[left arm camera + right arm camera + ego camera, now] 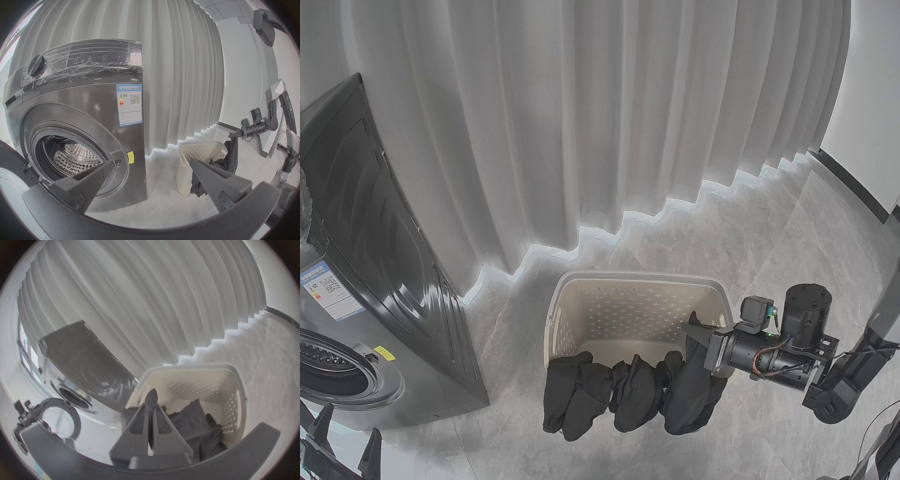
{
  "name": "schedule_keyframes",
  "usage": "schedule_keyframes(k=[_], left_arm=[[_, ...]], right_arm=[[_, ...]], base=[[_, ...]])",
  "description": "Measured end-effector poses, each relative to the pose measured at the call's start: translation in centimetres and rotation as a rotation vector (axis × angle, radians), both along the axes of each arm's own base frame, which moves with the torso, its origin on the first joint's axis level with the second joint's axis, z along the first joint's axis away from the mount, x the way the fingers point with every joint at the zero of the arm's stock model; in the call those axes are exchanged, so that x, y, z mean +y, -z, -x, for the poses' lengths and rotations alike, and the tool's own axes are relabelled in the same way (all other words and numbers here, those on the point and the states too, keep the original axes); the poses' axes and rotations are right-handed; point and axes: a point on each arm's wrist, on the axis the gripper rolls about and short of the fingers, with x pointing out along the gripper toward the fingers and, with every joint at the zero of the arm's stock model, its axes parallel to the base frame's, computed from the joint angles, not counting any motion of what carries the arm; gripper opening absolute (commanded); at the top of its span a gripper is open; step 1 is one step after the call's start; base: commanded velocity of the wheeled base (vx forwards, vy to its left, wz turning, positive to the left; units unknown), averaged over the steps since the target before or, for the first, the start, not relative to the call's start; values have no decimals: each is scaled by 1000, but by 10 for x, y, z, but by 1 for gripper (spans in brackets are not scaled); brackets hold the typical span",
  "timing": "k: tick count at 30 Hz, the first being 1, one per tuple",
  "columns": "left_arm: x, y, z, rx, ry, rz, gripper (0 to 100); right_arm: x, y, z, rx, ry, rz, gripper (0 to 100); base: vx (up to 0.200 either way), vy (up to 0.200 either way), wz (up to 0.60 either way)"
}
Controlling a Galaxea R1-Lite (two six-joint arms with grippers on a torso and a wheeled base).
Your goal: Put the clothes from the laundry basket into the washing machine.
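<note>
Fingers (137,427) of our right gripper (695,326) are pressed together on a black garment (690,390), and a small tip of the cloth comes out between them. This gripper is at the lower right of the head view, just above the near right corner of the laundry basket (637,275). The garment hangs down from it, over the near rim and outside the basket. Beside it we see other black clothes (594,394) draped over the same rim, in the lower middle of the frame. The basket is cream with small holes in its walls, and it stands on a grey stone floor (750,231).

At the left of the frame stands the dark grey washing machine (375,250), well apart from the basket. Its door (61,418) is open and the metal drum (72,157) shows. Our left gripper (150,162) is in front of this opening, at the lower left corner of the head view, with its fingers spread wide and holding nothing. White pleated curtains (581,125) hang behind all.
</note>
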Motion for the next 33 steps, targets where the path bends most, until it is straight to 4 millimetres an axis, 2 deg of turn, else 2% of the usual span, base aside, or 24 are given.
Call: schedule_keyframes(k=[5,11,19,27,33], left_arm=[[0,0,0,0,1,0,100],[0,0,0,0,1,0,100],[0,0,0,0,1,0,100],[0,0,0,0,-1,0,100],[0,0,0,0,-1,3,100]], right_arm=[[9,-26,18,-9,-46,-128,0],[15,-46,35,11,-95,-249,0],[15,-67,45,13,-167,-351,0],[9,-88,57,103,-236,-487,0],[9,-102,69,92,-278,-510,0]], base=[[0,0,0],[0,0,0],[0,0,0],[0,0,0],[-200,0,0]])
